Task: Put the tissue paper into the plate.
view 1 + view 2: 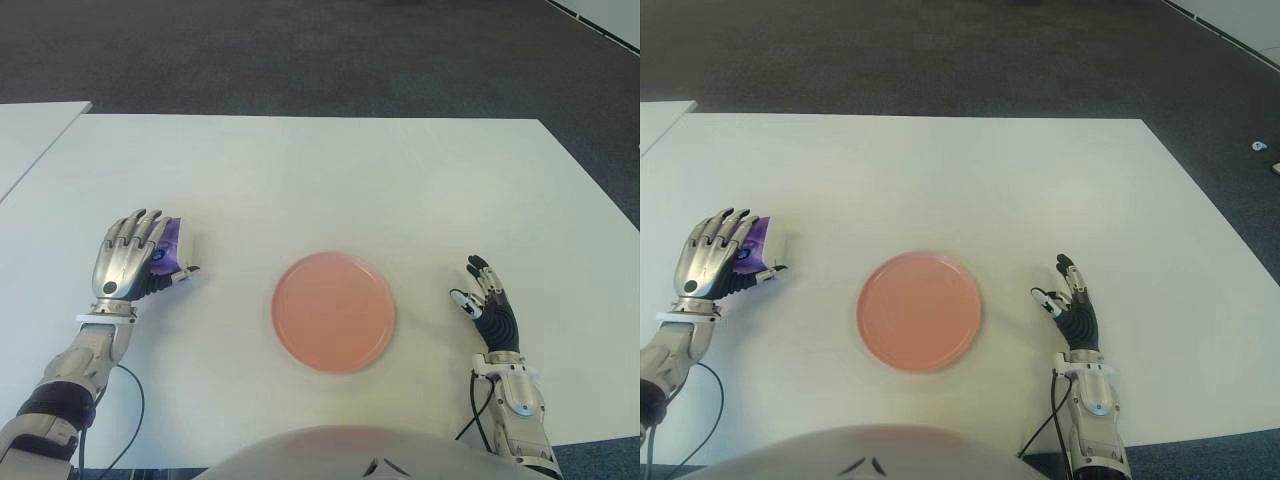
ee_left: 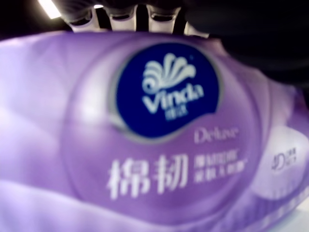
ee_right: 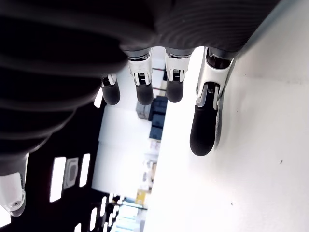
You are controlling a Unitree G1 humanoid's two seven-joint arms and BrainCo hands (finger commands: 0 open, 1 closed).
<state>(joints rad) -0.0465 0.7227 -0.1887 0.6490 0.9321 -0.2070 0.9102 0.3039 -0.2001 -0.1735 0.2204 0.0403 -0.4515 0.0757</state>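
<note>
The left hand (image 1: 128, 258) covers most of the glossy purple tissue pack (image 1: 172, 243), fingers (image 1: 135, 228) wrapped over it on the white table (image 1: 330, 180). Right of those fingers lies the round pink plate (image 1: 334, 311); beyond it, the right hand (image 1: 488, 303) is relaxed open.

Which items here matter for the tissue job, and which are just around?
Job: tissue pack under the left hand; pink plate, empty, at table centre.
Around: right hand, open, right of the plate; white table; second table at far left.
</note>
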